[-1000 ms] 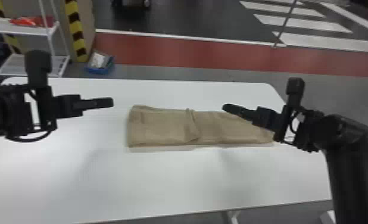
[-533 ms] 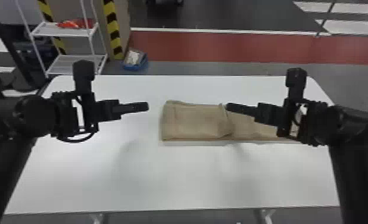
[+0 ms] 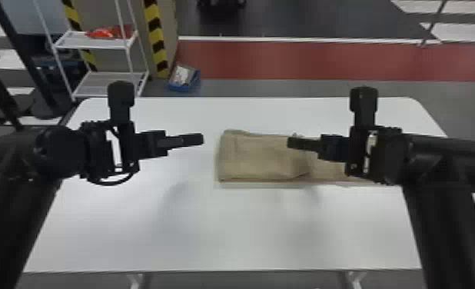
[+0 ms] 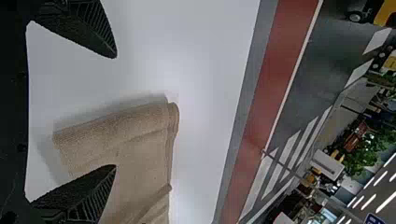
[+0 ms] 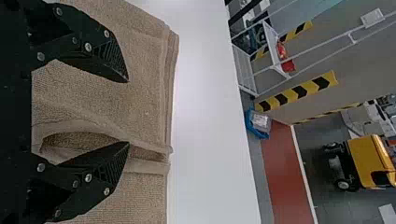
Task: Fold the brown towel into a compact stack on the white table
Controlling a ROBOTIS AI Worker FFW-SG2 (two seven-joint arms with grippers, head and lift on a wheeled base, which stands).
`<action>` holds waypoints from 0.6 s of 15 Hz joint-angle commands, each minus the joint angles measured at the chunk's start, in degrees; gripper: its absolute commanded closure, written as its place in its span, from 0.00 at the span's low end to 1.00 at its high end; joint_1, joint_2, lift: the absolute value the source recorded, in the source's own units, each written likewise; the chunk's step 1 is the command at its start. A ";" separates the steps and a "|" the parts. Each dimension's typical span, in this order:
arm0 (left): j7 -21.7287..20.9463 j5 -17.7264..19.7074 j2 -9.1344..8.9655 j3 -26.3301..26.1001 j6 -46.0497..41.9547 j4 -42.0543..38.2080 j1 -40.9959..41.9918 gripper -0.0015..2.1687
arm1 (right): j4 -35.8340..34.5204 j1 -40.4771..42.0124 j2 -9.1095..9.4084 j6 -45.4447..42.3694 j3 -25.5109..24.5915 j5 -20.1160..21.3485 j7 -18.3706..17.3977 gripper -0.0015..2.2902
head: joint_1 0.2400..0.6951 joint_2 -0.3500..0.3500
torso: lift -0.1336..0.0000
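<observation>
In the head view, the brown towel (image 3: pixel 261 159) lies on the white bench (image 3: pixel 210 230) as a long, low strip, starting near the middle and running off under the robot's right arm. The part nearer the left arm has an extra layer folded over it, its loose edge showing below the right hand (image 3: pixel 289 142). That hand points inward above the cloth. Opposite, the left hand (image 3: pixel 201 139) hangs over bare bench, just off the towel's left end. Over past the far edge I can see a white rack (image 3: pixel 94 40) with something red (image 3: pixel 108 32) on it, and a blue box (image 3: pixel 184 78) down on the floor.

In the left wrist view, the left hand (image 4: pixel 115 112) stands wide open, its two ribbed fingers well apart with nothing gripped. The towel's rounded, folded end shows below, one finger covering part of it.

In the right wrist view, the right hand (image 5: pixel 128 112) is open too, fingers apart over the towel. The upper layer's edge bows up into a little hollow loop, part of it seen between the fingers; whether either finger touches the cloth, I can't tell.
</observation>
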 commanded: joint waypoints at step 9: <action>-0.06 0.02 -0.19 0.92 0.18 -0.10 0.21 0.02 | 5.31 -2.68 -0.61 0.11 1.63 0.62 -0.90 0.65 | 1.00 0.50 | 0.10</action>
